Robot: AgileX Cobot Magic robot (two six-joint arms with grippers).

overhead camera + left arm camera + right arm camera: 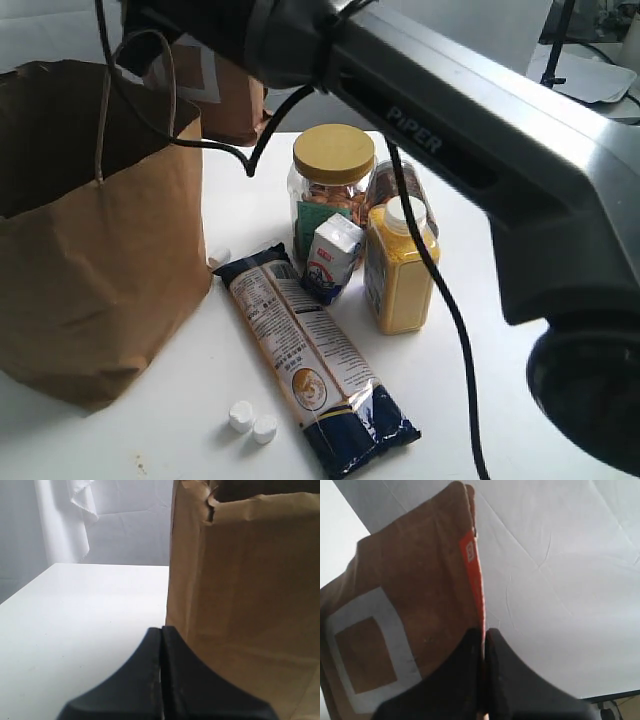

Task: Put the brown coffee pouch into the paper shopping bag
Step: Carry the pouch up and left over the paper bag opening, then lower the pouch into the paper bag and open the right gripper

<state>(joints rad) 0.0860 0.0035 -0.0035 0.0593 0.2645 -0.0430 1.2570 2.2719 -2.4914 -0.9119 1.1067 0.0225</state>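
The brown coffee pouch point(222, 88) hangs in the air behind the right rim of the paper shopping bag point(95, 250), partly hidden by the black right arm. In the right wrist view my right gripper point(484, 631) is shut on the pouch's orange-red top strip point(474, 575), and the pouch's point(410, 610) white square outline shows. The bag stands open at the left of the table, its loop handles point(165, 75) up. My left gripper point(161, 629) is shut with nothing in it, low over the table beside the bag's wall point(245, 590).
On the white table point(200, 400) lie a long dark-blue noodle packet point(315, 360) and two small white caps point(252, 422). A yellow-lidded jar point(330, 190), a small white carton point(333, 258) and a yellow bottle point(400, 270) stand right of the bag. A black cable point(440, 300) hangs over them.
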